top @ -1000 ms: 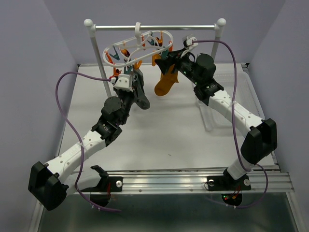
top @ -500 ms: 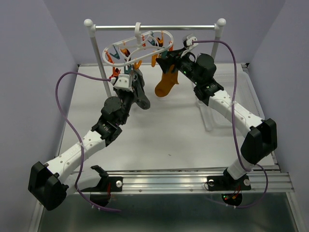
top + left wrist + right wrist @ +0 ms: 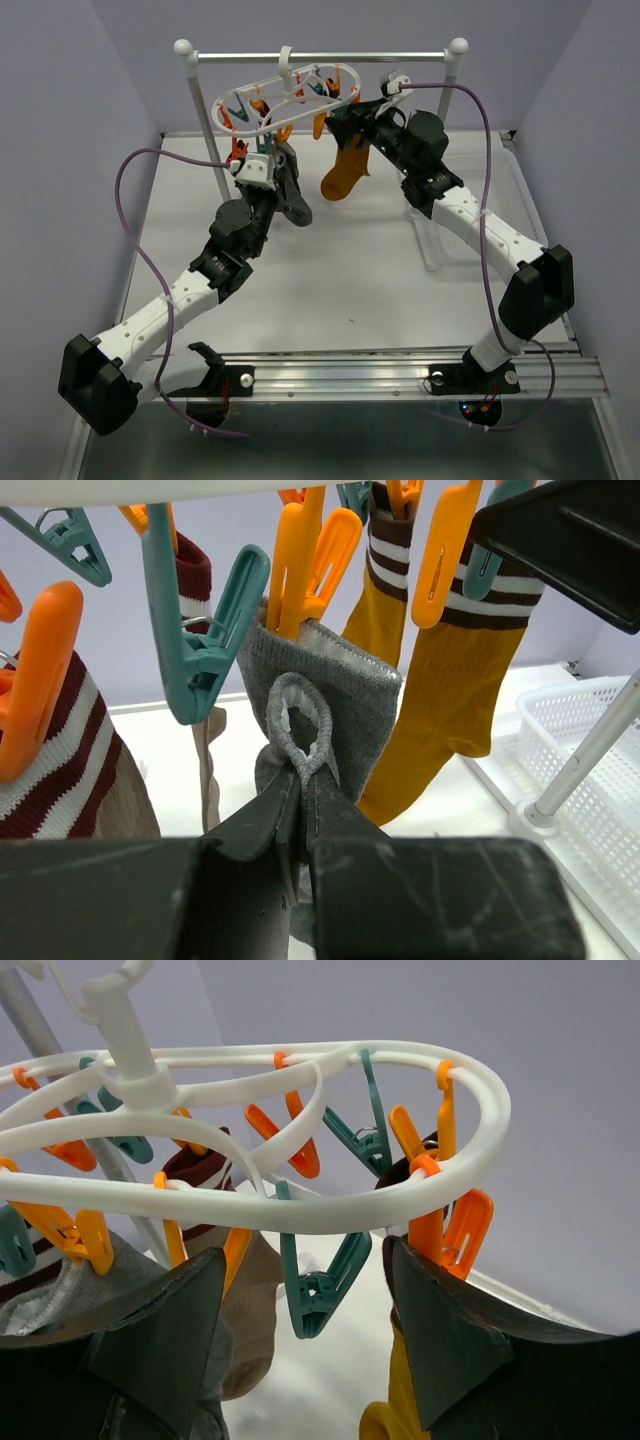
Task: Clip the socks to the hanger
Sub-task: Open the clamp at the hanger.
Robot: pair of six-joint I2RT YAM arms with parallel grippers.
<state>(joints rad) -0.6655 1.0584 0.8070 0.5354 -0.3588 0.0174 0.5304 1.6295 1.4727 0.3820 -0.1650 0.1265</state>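
Observation:
The white oval hanger (image 3: 290, 100) hangs by its hook from the rail, with orange and teal clips round it; it also shows in the right wrist view (image 3: 330, 1200). My left gripper (image 3: 305, 790) is shut on the cuff of a grey sock (image 3: 345, 695), held up under an orange clip (image 3: 300, 565) whose tip meets the cuff's top edge. Mustard socks (image 3: 440, 700) with striped cuffs hang clipped beside it. My right gripper (image 3: 310, 1310) is open, its jaws either side of a free teal clip (image 3: 322, 1280) below the ring. In the top view it sits at the hanger's right end (image 3: 345, 118).
The silver rail (image 3: 320, 56) on white posts stands at the back. A white plastic basket (image 3: 590, 740) sits on the table at the right. A tan sock (image 3: 210, 765) and a brown striped-cuff sock (image 3: 90, 780) hang on the left clips.
My right gripper has moved slightly up towards the hanger's right end. My left gripper still holds the grey sock in about the same place.

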